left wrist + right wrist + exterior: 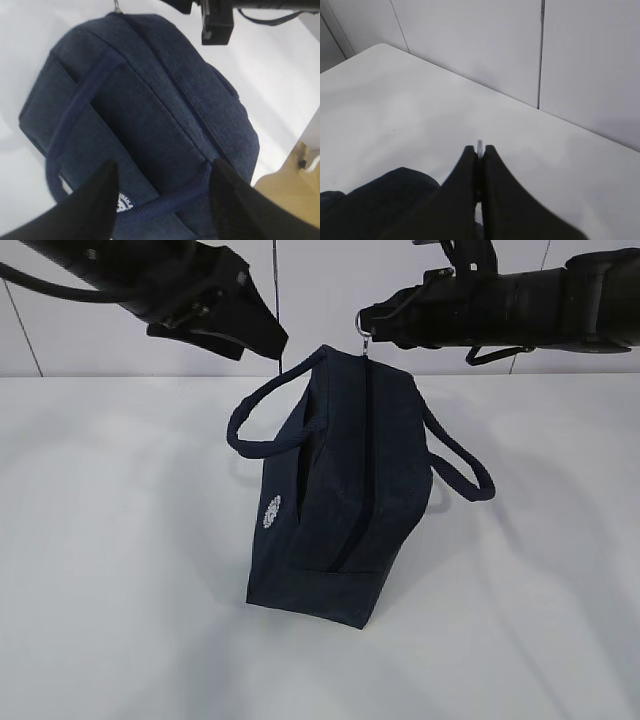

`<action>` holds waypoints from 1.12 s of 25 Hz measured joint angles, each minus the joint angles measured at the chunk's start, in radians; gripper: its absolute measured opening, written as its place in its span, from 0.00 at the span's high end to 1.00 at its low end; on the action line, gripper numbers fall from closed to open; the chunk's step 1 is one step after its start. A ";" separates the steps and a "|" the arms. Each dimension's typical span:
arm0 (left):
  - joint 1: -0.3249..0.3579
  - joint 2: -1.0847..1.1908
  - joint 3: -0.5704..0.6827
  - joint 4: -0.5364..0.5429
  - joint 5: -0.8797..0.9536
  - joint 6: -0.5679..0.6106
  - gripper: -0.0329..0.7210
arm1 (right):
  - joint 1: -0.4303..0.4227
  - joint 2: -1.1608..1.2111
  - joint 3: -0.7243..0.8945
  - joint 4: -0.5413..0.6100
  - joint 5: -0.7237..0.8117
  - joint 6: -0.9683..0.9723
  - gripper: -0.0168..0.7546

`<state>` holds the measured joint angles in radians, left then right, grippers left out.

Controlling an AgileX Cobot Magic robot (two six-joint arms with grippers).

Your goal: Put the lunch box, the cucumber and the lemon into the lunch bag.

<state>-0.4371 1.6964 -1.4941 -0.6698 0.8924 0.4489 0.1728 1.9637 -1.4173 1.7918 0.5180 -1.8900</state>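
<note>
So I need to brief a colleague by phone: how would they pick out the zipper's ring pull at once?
Find the navy lunch bag on the white table. Follow its closed zipper to the raised far end. There the right gripper pinches the small metal ring pull, the only shiny part.

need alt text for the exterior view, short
A dark navy lunch bag stands tilted on a white table, zipper closed, its metal ring pull pinched by the right pincer. The left pincer hovers open above the bag's left handle.
</note>
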 joint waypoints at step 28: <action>-0.115 0.269 -0.233 0.165 0.086 -0.209 0.43 | 0.000 0.000 0.000 0.000 0.000 0.002 0.98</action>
<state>-0.5526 1.9659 -1.7270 -0.5049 0.9781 0.2396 0.1728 1.9637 -1.4173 1.7918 0.5180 -1.8883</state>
